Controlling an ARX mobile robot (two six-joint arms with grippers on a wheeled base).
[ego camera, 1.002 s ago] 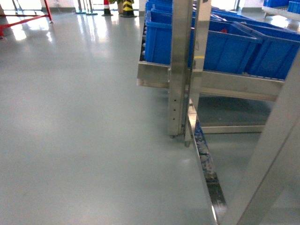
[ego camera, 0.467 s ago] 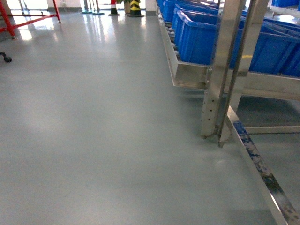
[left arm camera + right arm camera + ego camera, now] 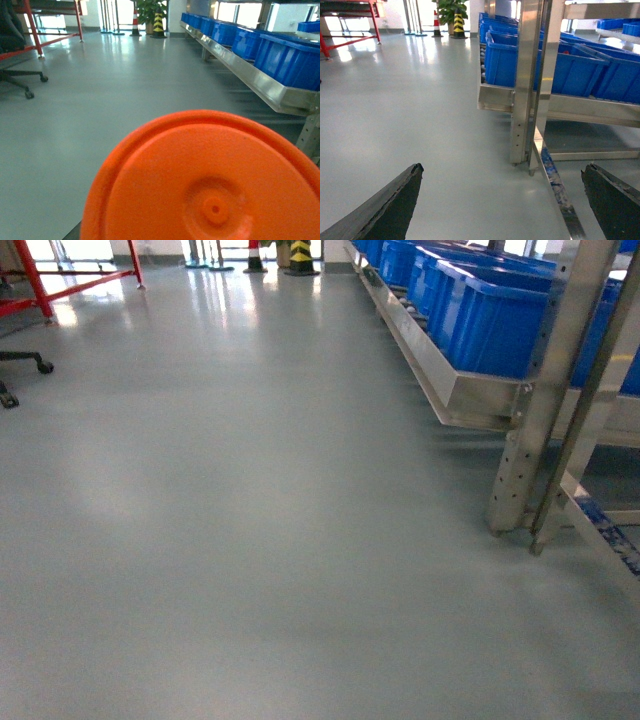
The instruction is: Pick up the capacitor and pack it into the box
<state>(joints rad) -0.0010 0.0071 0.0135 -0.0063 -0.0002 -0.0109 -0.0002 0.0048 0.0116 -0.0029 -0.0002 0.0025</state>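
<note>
Your head camera shows only grey floor [image 3: 250, 520], with a steel rack [image 3: 520, 450] of blue bins [image 3: 490, 320] along its right edge and a red frame [image 3: 60, 285] at the far left corner. Your right gripper [image 3: 502, 200] has its fingers [image 3: 385, 205] spread wide over bare floor, pinching nothing. The lower part of your left wrist view is filled by a round orange disc [image 3: 210, 185]; I cannot tell how the left fingers stand. The disc is most likely the capacitor; no box shows anywhere.
</note>
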